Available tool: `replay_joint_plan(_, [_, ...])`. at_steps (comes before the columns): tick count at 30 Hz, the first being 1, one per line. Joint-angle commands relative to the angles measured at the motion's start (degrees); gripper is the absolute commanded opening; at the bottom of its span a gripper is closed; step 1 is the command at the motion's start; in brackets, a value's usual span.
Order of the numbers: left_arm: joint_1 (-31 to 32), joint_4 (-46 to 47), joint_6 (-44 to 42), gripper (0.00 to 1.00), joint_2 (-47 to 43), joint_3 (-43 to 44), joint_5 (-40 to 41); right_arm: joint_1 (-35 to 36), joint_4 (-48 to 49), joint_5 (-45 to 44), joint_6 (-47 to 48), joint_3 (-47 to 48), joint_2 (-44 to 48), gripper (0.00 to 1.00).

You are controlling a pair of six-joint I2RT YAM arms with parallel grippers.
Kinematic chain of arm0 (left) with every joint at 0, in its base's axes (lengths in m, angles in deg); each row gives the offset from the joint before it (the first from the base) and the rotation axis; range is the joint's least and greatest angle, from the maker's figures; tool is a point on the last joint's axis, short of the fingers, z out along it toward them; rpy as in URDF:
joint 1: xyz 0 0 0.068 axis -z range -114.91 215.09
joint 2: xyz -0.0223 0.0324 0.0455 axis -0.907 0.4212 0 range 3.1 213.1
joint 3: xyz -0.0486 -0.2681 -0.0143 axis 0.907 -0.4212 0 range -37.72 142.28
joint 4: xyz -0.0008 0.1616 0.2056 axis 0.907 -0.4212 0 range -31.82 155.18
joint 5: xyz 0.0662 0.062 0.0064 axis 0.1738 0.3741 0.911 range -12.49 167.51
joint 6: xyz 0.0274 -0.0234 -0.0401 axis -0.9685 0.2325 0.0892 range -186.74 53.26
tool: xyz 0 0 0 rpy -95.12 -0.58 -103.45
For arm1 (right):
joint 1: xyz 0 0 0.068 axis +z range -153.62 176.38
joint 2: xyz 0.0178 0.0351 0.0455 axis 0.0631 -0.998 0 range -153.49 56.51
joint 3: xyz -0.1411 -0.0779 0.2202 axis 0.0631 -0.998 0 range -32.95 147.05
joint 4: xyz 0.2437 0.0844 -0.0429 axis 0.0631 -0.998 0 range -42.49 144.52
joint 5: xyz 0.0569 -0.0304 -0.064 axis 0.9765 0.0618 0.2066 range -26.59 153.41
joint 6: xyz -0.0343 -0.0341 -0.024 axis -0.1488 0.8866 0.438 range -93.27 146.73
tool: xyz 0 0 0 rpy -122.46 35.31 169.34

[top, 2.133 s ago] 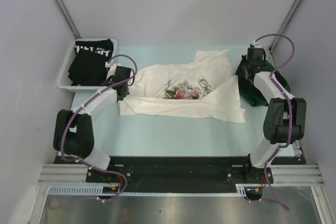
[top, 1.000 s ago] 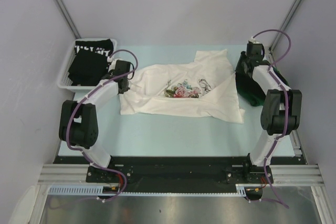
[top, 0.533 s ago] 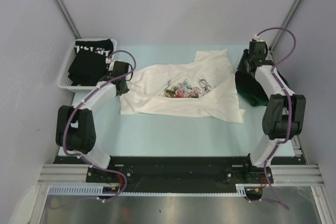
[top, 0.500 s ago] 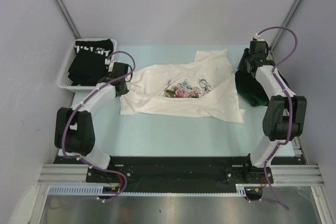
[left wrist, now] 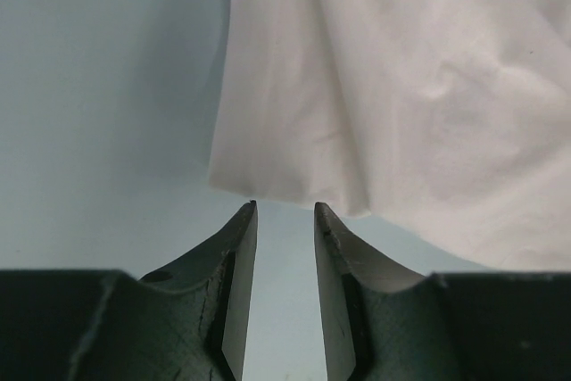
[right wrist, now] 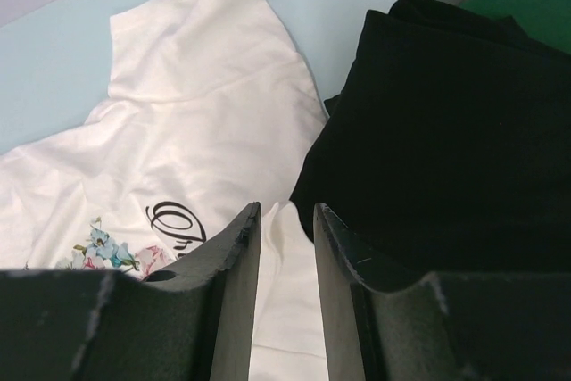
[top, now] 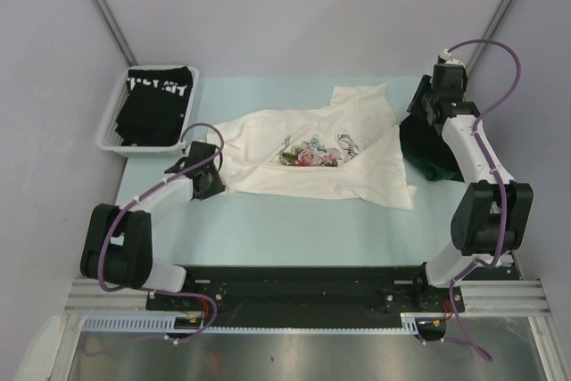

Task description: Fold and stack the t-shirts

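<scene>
Black lettered tee [top: 159, 100] in the basket [top: 109, 138]; left gripper [left wrist: 284, 208], barely parted and empty, at the hem of the white floral tee [top: 312, 153] on the table [top: 294, 225]; right gripper [right wrist: 285, 210], equally narrow and empty, hovers by the dark tees [right wrist: 446, 113]

Tee [top: 312, 153] between basket [top: 143, 147] and pile [top: 430, 163]

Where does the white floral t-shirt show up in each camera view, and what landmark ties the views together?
Top external: the white floral t-shirt lies spread across the table's middle.
Left wrist: a plain white corner of it fills the upper right, just ahead of the left tool.
Right wrist: it fills the left half, beside a black shirt.
Shared landmark: the pale blue table shows in all three views; the black cursive script shows only in the top and right wrist views.
</scene>
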Motion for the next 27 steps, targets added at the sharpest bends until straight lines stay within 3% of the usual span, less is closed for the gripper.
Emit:
replay_joint_plan(1, [0.2, 4.5, 0.5, 0.38, 0.3, 2.3, 0.3, 0.1, -0.4, 0.8, 0.6, -0.4, 3.4, 0.35])
replay_joint_plan(12, [0.1, -3.0, -2.0, 0.44, 5.2, 10.0, 7.5, 0.1, -0.4, 1.4, 0.3, -1.1, 3.8, 0.36])
replay_joint_plan(27, [-0.6, -3.5, -1.9, 0.58, 8.2, 9.4, 7.9, -0.2, -1.3, 1.1, 1.4, -1.3, 4.6, 0.37])
